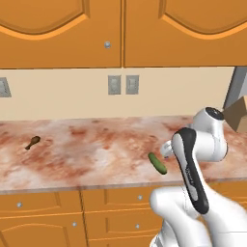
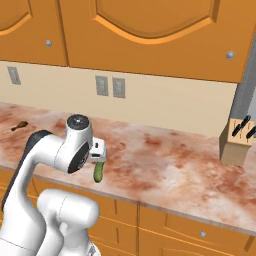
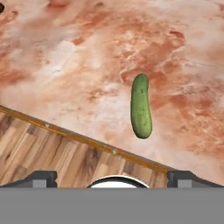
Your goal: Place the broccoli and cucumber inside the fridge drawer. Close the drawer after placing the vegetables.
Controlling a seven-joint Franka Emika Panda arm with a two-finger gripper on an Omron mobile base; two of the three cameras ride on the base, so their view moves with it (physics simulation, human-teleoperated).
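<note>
Nearest, the claw (image 3: 112, 177) hangs with its fingertips spread wide and grasping nothing, poised over the tabletop's (image 1: 96, 144) front edge, probably to come down on the cucumber (image 3: 141, 106) lying flat just beyond, while farther back no labels or writing can be read.

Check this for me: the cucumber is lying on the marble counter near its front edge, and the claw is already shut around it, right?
Not quite. The cucumber does lie on the counter near its front edge, but the claw is open and apart from it, not shut around it. The hand view shows the fingertips spread wide with the cucumber lying free ahead of them.
</note>
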